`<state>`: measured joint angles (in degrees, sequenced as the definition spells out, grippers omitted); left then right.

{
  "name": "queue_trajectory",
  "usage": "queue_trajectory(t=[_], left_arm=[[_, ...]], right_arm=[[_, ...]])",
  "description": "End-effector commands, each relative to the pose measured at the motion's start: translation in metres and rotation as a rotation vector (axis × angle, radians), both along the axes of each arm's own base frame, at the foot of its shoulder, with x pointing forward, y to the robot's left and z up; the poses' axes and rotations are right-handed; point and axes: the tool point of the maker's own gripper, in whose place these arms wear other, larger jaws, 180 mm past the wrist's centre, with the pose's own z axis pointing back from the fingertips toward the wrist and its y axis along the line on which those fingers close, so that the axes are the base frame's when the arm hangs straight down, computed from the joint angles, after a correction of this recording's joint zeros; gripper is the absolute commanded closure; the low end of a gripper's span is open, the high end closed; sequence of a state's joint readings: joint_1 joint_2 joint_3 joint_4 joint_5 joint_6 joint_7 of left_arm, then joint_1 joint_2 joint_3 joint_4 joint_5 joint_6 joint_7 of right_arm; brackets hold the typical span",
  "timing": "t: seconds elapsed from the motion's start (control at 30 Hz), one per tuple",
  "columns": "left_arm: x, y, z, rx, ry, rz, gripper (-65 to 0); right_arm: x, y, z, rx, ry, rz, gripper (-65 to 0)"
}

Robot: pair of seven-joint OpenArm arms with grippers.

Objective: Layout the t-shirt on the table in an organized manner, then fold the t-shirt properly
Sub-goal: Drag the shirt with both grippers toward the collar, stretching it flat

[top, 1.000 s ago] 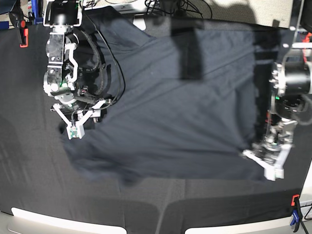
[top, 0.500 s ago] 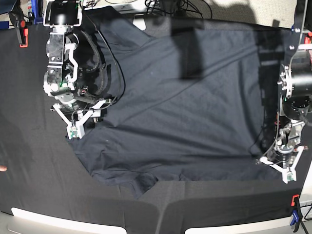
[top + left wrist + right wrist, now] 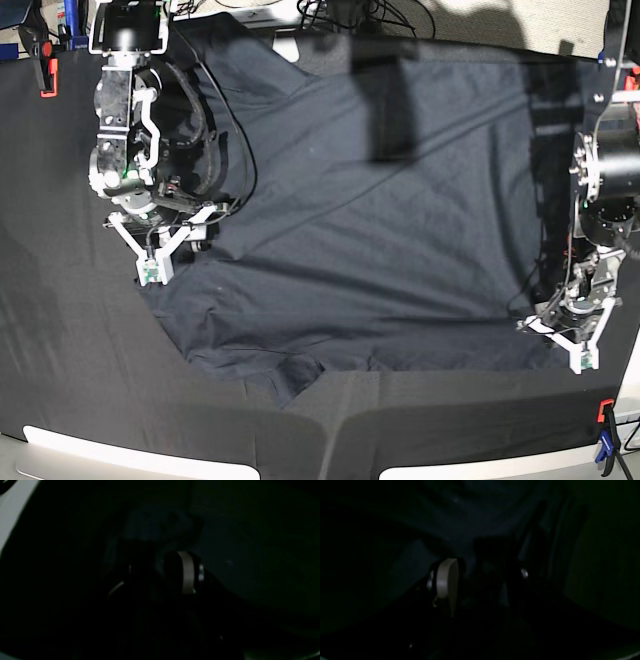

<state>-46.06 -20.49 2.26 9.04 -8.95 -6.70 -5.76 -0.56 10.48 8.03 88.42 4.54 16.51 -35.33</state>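
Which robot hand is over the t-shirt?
The right gripper, on the picture's left, hangs above the t-shirt. The left gripper sits at the shirt's near right corner, also over the cloth.

Black arms [image 3: 130,110]; white-framed grippers [image 3: 155,245]; looping black cables [image 3: 215,130].

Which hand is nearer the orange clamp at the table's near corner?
Left. The left hand hangs just above that orange clamp; the right hand is far across the t-shirt.

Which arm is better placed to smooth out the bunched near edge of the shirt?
Probably the right gripper: open, over the t-shirt beside its rumpled near edge. The left gripper hangs at the near right corner.
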Motion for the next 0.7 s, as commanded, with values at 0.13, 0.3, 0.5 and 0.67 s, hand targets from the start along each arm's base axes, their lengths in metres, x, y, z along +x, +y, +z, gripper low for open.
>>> queue_trajectory(t=[0.13,0.3,0.5,0.67], left_arm=[[0.016,-0.008,0.033,0.015,-0.075,-0.062,-20.1],[-0.001,-0.028,0.047,0.069,-0.125,-0.143,-20.1],[-0.046,-0.045,0.077,0.124,-0.235,-0.206,-20.1],[-0.092,-0.058,0.078,0.173,-0.206,-0.278,-20.1]], right_arm=[[0.018,0.009,0.053,0.027,-0.143,0.024,-29.9],[0.013,0.014,0.063,0.031,-0.12,0.039,-29.9],[-0.013,0.035,0.065,-0.013,-0.099,0.193,-29.9],[-0.049,0.037,0.061,-0.039,-0.053,0.217,-29.9]])
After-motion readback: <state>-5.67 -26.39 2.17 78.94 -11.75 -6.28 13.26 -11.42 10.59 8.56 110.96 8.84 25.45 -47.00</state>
